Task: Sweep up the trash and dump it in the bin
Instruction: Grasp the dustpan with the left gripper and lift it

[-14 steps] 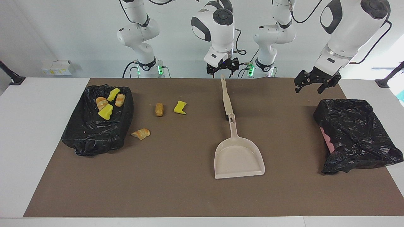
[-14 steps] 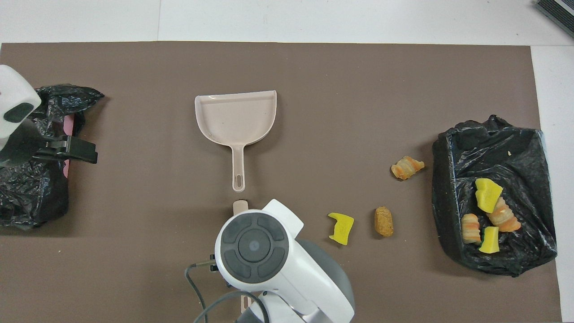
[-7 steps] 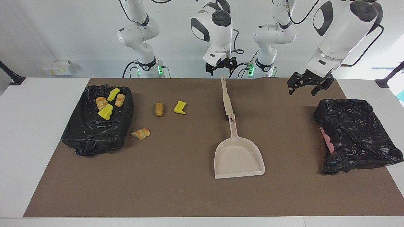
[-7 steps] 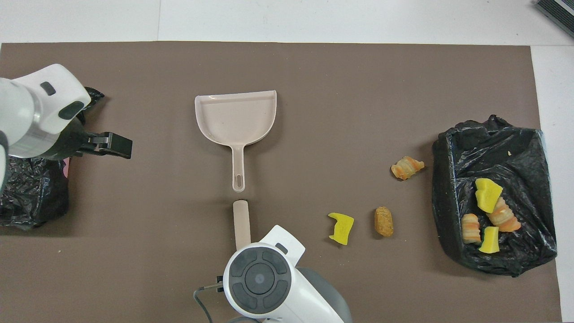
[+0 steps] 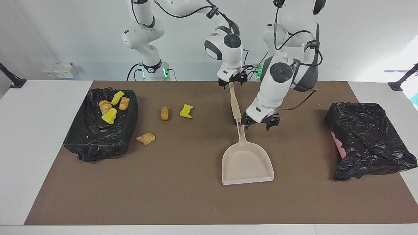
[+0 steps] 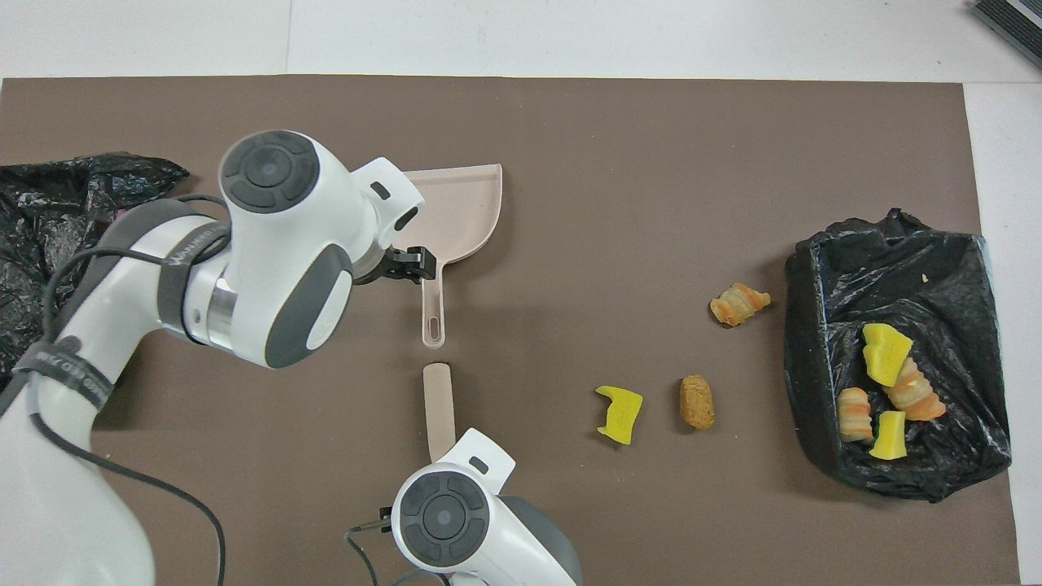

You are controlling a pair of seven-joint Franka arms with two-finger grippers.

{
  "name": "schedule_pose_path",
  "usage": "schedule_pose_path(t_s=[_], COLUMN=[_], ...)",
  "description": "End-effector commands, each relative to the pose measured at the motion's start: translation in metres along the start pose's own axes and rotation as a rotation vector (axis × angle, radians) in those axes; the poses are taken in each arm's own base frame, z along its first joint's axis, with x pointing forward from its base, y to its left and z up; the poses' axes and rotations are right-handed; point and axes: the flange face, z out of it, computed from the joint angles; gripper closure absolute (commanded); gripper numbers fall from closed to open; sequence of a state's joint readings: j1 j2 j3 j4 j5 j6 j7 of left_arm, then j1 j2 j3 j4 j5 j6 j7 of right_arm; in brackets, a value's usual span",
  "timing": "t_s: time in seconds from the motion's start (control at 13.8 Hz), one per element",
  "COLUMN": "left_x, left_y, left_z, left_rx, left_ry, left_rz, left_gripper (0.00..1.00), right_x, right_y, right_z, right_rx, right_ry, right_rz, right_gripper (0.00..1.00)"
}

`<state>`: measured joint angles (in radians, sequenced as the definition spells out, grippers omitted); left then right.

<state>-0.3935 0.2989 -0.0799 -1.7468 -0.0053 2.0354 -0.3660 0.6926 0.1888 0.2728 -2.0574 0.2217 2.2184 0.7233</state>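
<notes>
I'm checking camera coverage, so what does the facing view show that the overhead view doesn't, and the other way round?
Facing only: the right gripper's open jaws over the brush's end nearest the robots, and the whole dustpan. Overhead only: the clear gap between brush tip and dustpan handle, plus a dark object at the table's edge. Both: the open left gripper beside the dustpan handle, three trash pieces on the mat, four in the lined bin.

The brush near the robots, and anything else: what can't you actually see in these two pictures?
- Brush: overhead, its robot-side end is under the right arm's wrist; bristles unseen.
- Dustpan: overhead, part of its pan is covered by the left arm.
- Bin at the left arm's end: its inside is hidden by crumpled black bag, both views.
</notes>
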Motion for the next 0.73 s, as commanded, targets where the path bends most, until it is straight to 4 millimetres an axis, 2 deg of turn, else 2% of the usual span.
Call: schedule_pose_path(t_s=[0.0,0.15,0.22,0.29,0.36,0.51,0.65], left_x=[-0.013,-0.017,-0.02,-0.022,-0.024,-0.024,-0.024], left_y=[0.016,0.028,0.031,0.031,0.031,0.032,0.032], left_z=[0.014,0.034,0.038,0.043,0.045,0.045,0.045], left_rx=[0.007,0.01,0.012,0.018,0.02,0.018,0.018], left_ry=[0.038,0.03,0.024,0.013,-0.003,0.003,0.005], left_rz=[-0.025,-0.033,-0.027,-0.026,-0.04,-0.064,-0.051], left_gripper=[0.0,0.0,0.0,0.0,0.13,0.98,1.0], right_x=[-0.007,-0.013,-0.016,-0.016,-0.018,-0.02,-0.02], right_y=[0.008,0.011,0.009,0.008,0.009,0.008,0.008], right_z=[0.005,0.011,0.012,0.012,0.014,0.013,0.013], right_rx=[0.007,-0.005,-0.004,-0.002,-0.005,-0.007,-0.01], right_ry=[-0.005,-0.012,-0.01,-0.008,-0.01,-0.011,-0.015], right_rz=[0.019,0.012,0.005,0.007,0.015,0.012,0.01], right_gripper=[0.0,0.0,0.03,0.1,0.24,0.41,0.54])
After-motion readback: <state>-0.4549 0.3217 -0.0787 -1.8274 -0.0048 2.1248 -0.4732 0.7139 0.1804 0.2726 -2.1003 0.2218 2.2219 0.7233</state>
